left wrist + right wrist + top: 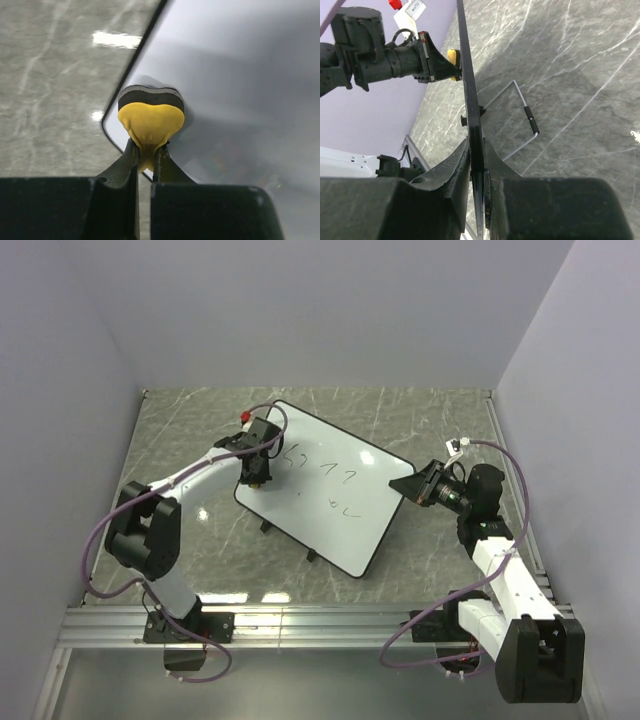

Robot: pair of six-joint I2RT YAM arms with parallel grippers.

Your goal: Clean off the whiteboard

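- A whiteboard [335,502] stands propped at a tilt on a grey marbled desk [430,420]. It is turned at an angle to the desk's edges, between the two arms.
- Dark handwritten scribbles [325,476] cross the middle of the white face. In the top view, two small black feet [311,556] show under the near long edge.
- The left hand [258,476] is pinched tight on a yellow sponge [151,118], squeezing its near end to a narrow neck. The sponge's dark grey layer is pressed flat against the board, just inside the rounded corner on the board's left.
- That patch of board under the sponge is bare white, and the thin black rim runs close beside it.
- The right hand [407,485] holds the opposite side, by the right-hand corner. Its two fingers [455,167] are drawn in narrow on either face of the black edge, gripping it.
- From the right wrist the board is seen edge-on. A thin wire stand [527,112] rests on the desk behind it, and the sponge touches the white face.
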